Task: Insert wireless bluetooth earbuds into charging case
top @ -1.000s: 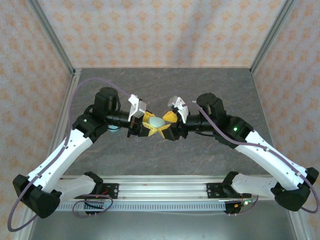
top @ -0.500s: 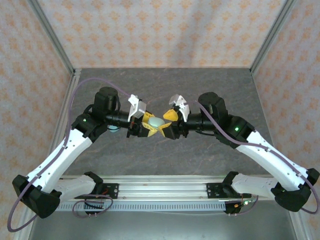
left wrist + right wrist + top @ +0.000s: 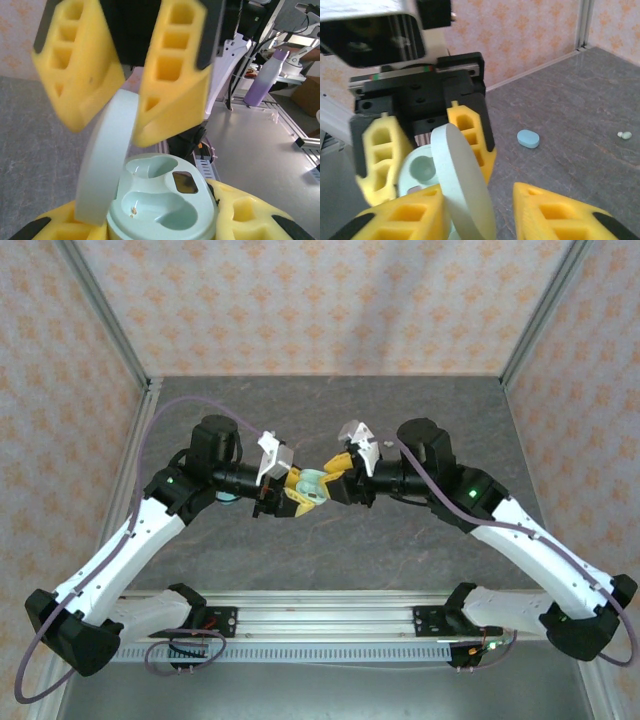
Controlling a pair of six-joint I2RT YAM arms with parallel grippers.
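Case held open, sockets empty: no bud in yet.
Your left gripper (image 3: 298,498) clamps the case (image 3: 165,200); your right gripper (image 3: 335,472) straddles the raised lid (image 3: 107,150), jaws apart. An earbud (image 3: 623,134) lies well apart on the table (image 3: 560,100); you probably fetch it next.

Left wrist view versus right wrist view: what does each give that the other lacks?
Left wrist: both empty wells of the pale green case and a purple bottle beyond the table. Right wrist: a pale blue case and a tiny whitish earbud lying on the table. Shared: that case's raised lid, straddled by the right pincer, its base held by the left pincer.
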